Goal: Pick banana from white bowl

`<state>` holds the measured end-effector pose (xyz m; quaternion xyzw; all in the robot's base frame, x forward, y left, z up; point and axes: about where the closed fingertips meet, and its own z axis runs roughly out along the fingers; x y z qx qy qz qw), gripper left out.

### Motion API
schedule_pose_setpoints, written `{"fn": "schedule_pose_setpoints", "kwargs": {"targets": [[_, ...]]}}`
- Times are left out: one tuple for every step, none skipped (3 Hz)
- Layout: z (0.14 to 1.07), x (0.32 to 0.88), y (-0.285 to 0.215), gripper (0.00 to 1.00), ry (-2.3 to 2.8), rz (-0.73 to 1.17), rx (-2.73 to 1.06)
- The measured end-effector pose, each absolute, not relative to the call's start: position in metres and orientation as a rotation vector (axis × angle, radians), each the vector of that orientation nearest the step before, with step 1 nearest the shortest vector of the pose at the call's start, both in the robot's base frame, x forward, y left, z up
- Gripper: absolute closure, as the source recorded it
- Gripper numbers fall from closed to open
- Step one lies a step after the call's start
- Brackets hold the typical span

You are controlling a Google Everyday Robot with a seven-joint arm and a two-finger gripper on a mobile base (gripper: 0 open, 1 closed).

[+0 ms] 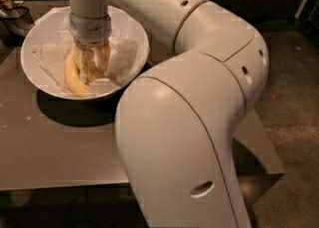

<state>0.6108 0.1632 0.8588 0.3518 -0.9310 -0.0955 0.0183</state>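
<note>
The white bowl (133, 27) stands at the far left of the grey table (60, 147), lined with crumpled white paper (50, 55). A yellow banana (71, 76) lies inside it, curving along the front left of the bowl. My gripper (92, 65) reaches straight down into the bowl from the wrist and sits just right of the banana's middle, hiding part of it. The white arm bends back across the right of the view and fills the foreground.
A dark wire basket (14, 19) with things in it stands just left of the bowl at the table's far corner. The table's right edge (266, 147) drops to a speckled floor (294, 97).
</note>
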Motion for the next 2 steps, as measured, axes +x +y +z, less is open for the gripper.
{"fn": "schedule_pose_setpoints", "kwargs": {"targets": [[0.8588,0.6108,0.1632,0.59,-2.891,-0.297,1.093],[0.8588,0.6108,0.1632,0.36,-2.891,-0.297,1.093]]}}
